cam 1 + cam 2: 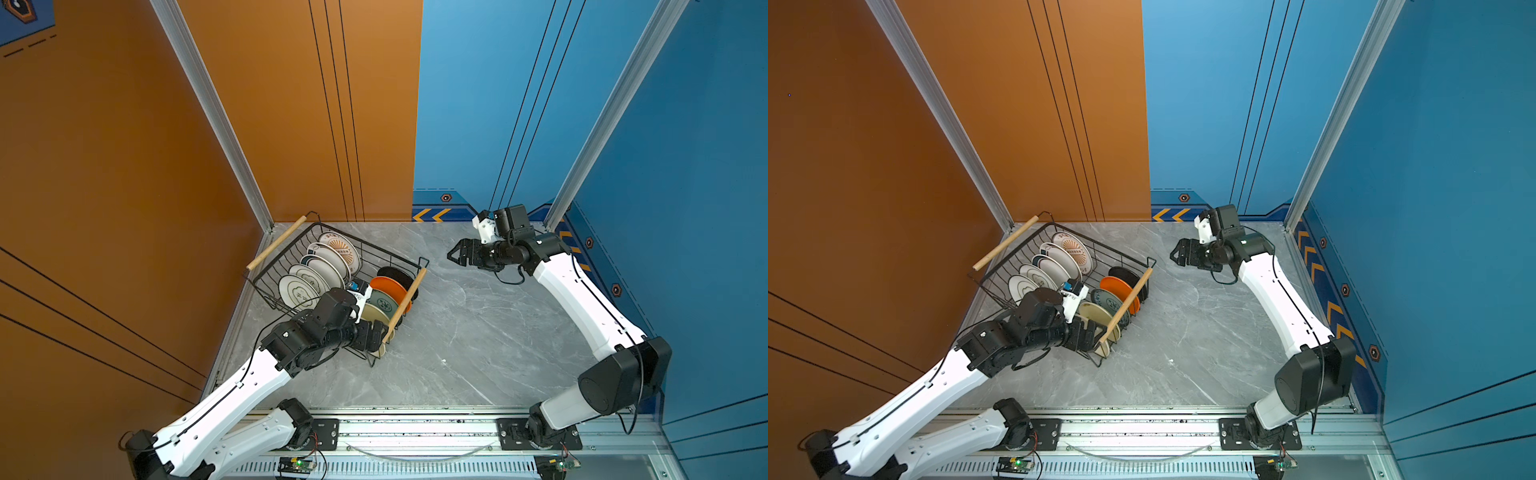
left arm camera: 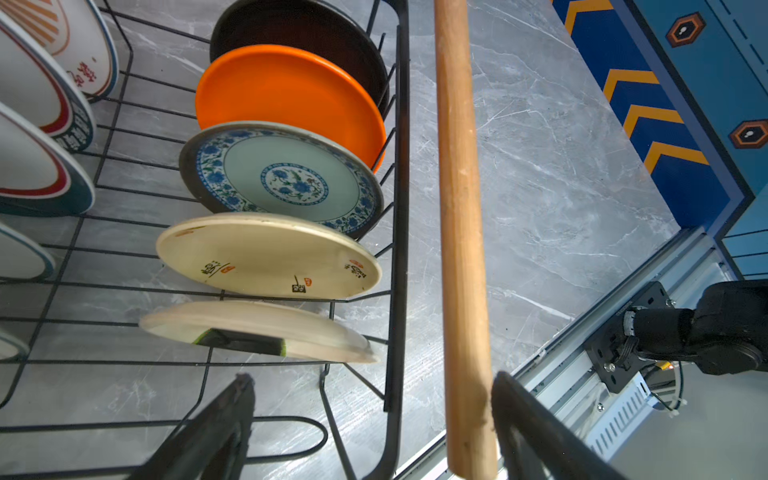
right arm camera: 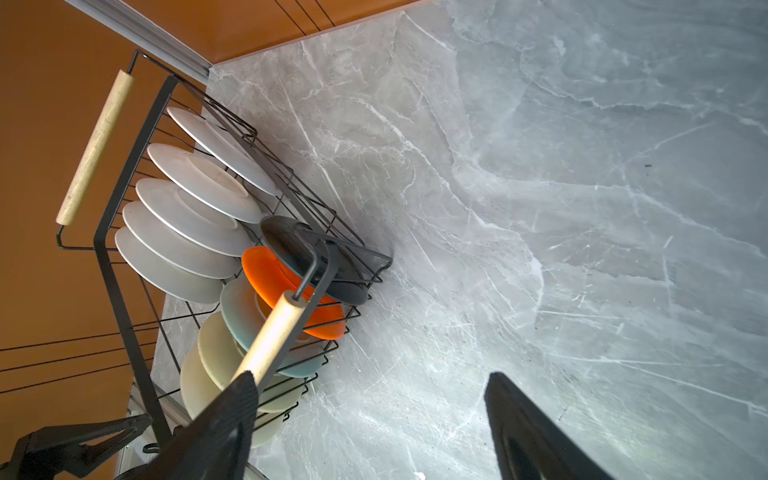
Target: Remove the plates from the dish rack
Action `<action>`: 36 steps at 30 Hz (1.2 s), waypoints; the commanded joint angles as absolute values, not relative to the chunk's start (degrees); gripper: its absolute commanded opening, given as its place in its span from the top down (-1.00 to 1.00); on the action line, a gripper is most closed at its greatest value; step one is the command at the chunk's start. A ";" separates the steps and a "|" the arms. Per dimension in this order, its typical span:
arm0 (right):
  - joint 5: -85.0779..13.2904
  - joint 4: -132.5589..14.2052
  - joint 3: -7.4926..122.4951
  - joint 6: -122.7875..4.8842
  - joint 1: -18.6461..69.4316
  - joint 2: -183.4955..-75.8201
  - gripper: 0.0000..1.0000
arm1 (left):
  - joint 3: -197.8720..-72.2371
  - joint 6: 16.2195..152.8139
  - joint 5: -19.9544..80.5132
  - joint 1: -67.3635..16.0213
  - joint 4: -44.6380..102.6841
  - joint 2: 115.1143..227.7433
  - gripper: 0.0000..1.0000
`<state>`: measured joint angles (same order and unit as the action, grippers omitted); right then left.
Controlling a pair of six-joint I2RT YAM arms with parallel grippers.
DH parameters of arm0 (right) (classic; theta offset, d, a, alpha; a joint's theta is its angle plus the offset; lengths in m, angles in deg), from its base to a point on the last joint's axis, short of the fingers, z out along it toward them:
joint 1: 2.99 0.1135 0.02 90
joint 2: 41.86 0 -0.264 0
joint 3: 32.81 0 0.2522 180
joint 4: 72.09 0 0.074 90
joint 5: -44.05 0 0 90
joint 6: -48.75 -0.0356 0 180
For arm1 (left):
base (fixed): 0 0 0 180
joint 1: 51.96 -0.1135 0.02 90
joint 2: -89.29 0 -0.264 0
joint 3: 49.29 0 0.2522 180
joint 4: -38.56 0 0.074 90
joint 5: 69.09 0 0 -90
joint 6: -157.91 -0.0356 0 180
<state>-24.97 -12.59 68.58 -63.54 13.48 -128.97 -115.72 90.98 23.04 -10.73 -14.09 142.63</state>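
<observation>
Plates on edge in two rows, all in the dish rack, left of centre in both top views. Left gripper at the rack's lower end, jaws wide, straddling the wooden handle. Right gripper upper right of centre, jaws spread, holding nothing, over the grey table.

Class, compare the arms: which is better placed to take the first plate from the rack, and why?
Likely left. The left gripper is open at the dish rack, jaws either side of its wooden handle, cream plates right ahead. The right gripper hangs apart over bare table.
</observation>
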 commanded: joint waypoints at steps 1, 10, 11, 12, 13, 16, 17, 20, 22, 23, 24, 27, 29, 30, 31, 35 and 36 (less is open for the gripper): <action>-23.40 -13.80 65.28 -63.57 11.77 -125.97 -0.67 | -116.98 89.88 21.42 -9.95 -12.62 143.51 -0.77; -21.28 -16.21 59.91 -64.10 9.31 -122.43 -0.67 | -118.08 90.21 24.39 -9.29 -11.43 147.41 -0.52; -21.09 -16.44 59.51 -64.19 9.25 -122.27 -0.67 | -118.24 90.23 24.56 -9.17 -11.35 148.08 -0.51; -20.91 -16.66 59.04 -64.28 9.17 -122.05 -0.66 | -118.29 90.14 24.84 -9.02 -11.07 148.83 -0.48; -20.81 -16.94 58.53 -64.36 9.11 -121.90 -0.66 | -118.64 90.18 24.86 -8.85 -10.77 149.63 -0.44; -20.81 -17.52 57.39 -64.45 8.98 -121.30 -0.66 | -119.46 90.19 25.01 -8.44 -10.35 151.44 -0.36; -20.81 -17.75 56.88 -64.46 8.92 -121.02 -0.66 | -119.75 90.27 25.01 -8.45 -10.35 152.14 -0.32; -20.97 -18.58 55.46 -64.63 8.49 -120.31 -0.66 | -120.76 90.23 25.40 -8.32 -9.82 153.80 -0.11; -21.16 -19.08 54.39 -64.72 8.14 -119.79 -0.66 | -121.52 90.36 25.69 -8.19 -9.39 155.25 -0.03; -21.31 -19.25 54.01 -64.72 8.02 -119.53 -0.66 | -121.67 90.50 25.65 -8.19 -9.35 155.94 -0.02; -21.54 -19.38 53.50 -64.72 7.77 -119.29 -0.66 | -121.69 90.50 25.74 -8.14 -9.21 156.95 0.00; -22.52 -19.82 52.31 -64.64 7.22 -118.50 -0.66 | -124.76 90.51 25.74 -8.23 -9.03 160.30 0.08; -23.08 -19.74 51.76 -64.46 6.97 -118.02 -0.66 | -126.21 90.15 26.39 -8.19 -9.02 162.53 0.23; -23.32 -19.74 51.42 -64.37 6.75 -117.82 -0.67 | -127.05 90.06 26.42 -8.44 -9.01 163.81 0.29; -23.51 -19.67 51.24 -64.29 6.68 -117.63 -0.67 | -127.77 90.14 26.40 -8.61 -8.96 164.78 0.30; -23.86 -19.26 50.30 -63.43 6.01 -116.78 -0.67 | -131.25 90.15 26.89 -9.20 -8.82 168.95 0.36; -24.28 -19.00 50.13 -63.09 5.93 -116.60 -0.68 | -132.28 90.15 27.19 -9.35 -8.86 170.17 0.37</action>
